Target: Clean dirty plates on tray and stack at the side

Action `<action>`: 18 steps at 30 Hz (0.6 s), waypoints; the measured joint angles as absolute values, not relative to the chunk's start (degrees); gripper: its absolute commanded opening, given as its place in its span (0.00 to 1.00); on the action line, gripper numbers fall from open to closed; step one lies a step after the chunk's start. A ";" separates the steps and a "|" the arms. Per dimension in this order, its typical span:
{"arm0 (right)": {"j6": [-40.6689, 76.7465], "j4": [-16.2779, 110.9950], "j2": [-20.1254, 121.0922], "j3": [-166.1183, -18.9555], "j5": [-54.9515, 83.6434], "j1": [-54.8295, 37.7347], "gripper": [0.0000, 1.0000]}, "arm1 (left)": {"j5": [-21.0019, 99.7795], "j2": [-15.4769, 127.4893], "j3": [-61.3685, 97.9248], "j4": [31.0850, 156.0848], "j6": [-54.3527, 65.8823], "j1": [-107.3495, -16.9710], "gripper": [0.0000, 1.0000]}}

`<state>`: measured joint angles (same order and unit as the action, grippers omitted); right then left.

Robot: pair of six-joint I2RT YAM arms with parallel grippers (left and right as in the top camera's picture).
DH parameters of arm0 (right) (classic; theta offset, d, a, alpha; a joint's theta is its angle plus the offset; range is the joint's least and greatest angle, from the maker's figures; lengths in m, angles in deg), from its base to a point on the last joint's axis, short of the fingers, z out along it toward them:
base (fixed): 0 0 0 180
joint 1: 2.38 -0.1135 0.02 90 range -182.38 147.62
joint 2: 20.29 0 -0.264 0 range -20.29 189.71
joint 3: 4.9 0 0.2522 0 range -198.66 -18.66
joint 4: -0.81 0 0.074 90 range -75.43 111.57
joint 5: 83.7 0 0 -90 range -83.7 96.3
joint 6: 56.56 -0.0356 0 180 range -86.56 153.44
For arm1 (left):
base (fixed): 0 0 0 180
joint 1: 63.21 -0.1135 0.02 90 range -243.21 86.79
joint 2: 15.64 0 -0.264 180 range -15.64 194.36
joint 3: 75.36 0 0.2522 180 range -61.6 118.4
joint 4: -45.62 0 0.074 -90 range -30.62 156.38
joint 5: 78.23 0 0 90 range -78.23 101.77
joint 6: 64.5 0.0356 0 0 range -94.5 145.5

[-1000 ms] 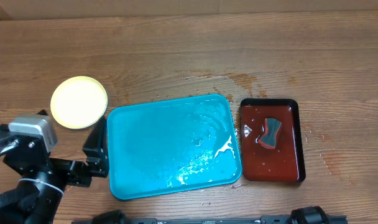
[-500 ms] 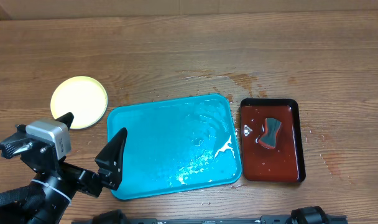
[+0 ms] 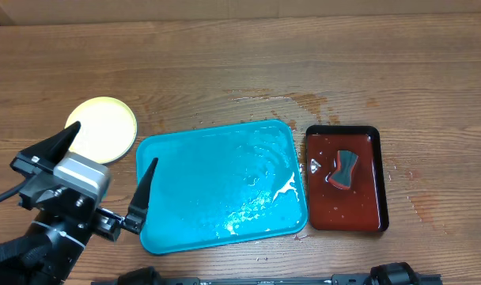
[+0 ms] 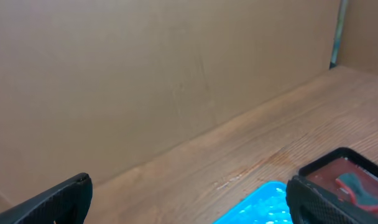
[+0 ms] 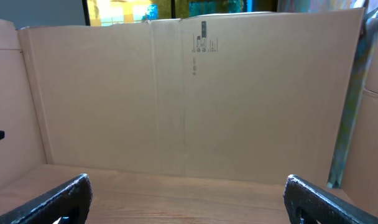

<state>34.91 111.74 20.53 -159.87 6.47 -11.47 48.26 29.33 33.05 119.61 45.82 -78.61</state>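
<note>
The left gripper (image 3: 111, 146) has swung toward the plates (image 3: 106, 119), seemingly stacked beside the tray (image 3: 217, 186), jaws spread empty. The right gripper (image 5: 187, 190) gapes too.

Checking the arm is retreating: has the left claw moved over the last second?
Yes. The left claw has shifted toward the rim of the turquoise rectangular plastic tray and turned, one fingertip now over the pale yellow round plastic plate.

L arm (image 3: 54, 233) blk, grey wrist block (image 3: 81, 176), cable (image 3: 1, 198); end effector (image 3: 115, 143) blk, tapered.
</note>
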 measured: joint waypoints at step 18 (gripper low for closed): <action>34.93 111.69 20.53 -159.87 6.44 -11.47 1.00 | 60.13 27.52 32.14 106.64 46.98 -71.20 1.00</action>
